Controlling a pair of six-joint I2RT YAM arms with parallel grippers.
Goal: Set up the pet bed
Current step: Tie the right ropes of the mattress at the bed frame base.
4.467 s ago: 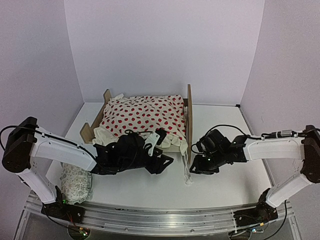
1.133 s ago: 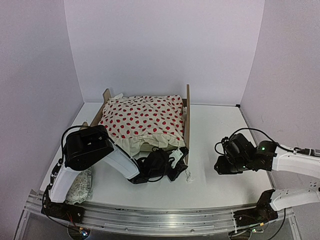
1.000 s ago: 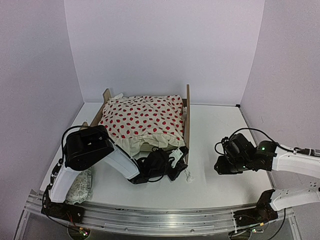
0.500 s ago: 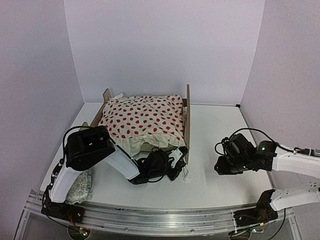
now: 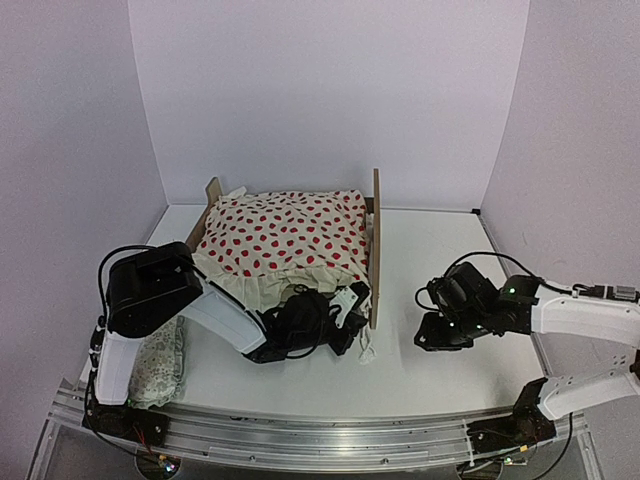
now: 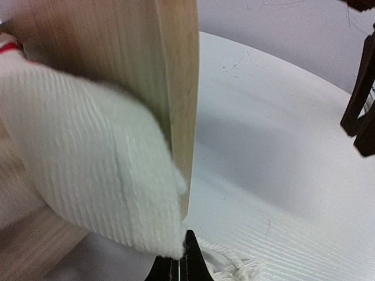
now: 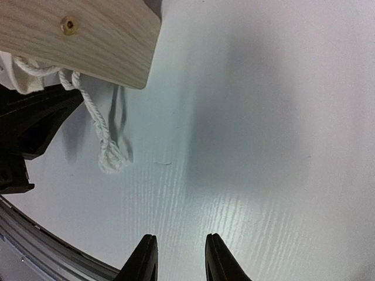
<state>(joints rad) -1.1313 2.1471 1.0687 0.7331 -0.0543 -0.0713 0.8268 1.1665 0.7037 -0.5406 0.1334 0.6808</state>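
Pet bed [image 5: 377, 235] on bench [image 5: 450, 260], beyond both tools, red-dotted blanket [image 5: 285, 235] draped over it. Left arm folded low, forearm reaching along bed's near side. Left tool [image 6: 179, 268] closed, tips just under white cloth corner [image 6: 105, 187] beside headboard [image 6: 176, 88]; cannot tell if cloth pinched. Right arm low, right tool [image 7: 179, 257] parted, empty, over bench. Headboard corner and dangling cord [image 7: 108, 146] ahead of it.
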